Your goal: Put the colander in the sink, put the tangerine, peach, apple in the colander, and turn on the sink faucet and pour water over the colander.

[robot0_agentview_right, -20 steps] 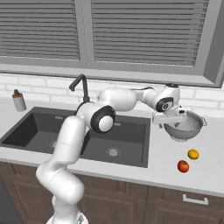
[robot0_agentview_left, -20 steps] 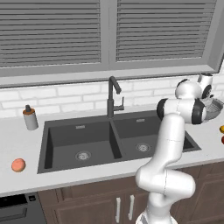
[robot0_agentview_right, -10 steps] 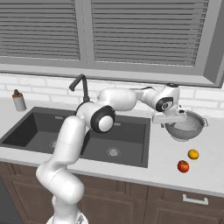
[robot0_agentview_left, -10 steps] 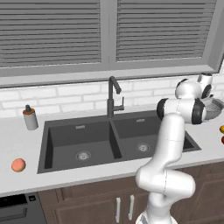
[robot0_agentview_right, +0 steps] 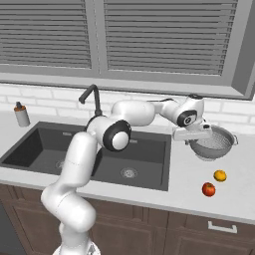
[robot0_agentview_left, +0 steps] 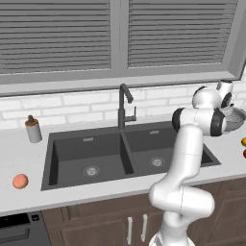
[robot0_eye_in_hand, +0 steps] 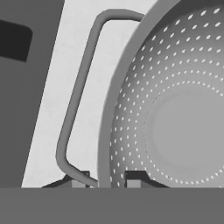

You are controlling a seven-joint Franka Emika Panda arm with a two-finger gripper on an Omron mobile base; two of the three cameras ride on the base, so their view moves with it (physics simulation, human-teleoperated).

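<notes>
With its jaws nipped shut across the rim of the colander (robot0_agentview_right: pixel 214 143), which stands on the counter (robot0_agentview_right: pixel 234 194) at the sink's (robot0_agentview_right: pixel 144 162) 3 o'clock, the gripper (robot0_eye_in_hand: pixel 107 181) must next lift it into the right basin, clear of the apple (robot0_agentview_right: pixel 208 189) and tangerine (robot0_agentview_right: pixel 219 175) nearby.

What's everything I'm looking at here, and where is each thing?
sink: one, dark charcoal, two basins, set in the counter.
sink faucet: one, black, behind the sink.
soap bottle: one, grey, left of the sink.
peach: one, pinkish-orange, counter front left.
colander: one, silvery, counter right of the sink.
tangerine: one, yellow-orange, in front of the colander.
apple: one, red, beside the tangerine.
gripper: one, dark tips, shut on the colander's rim.
</notes>
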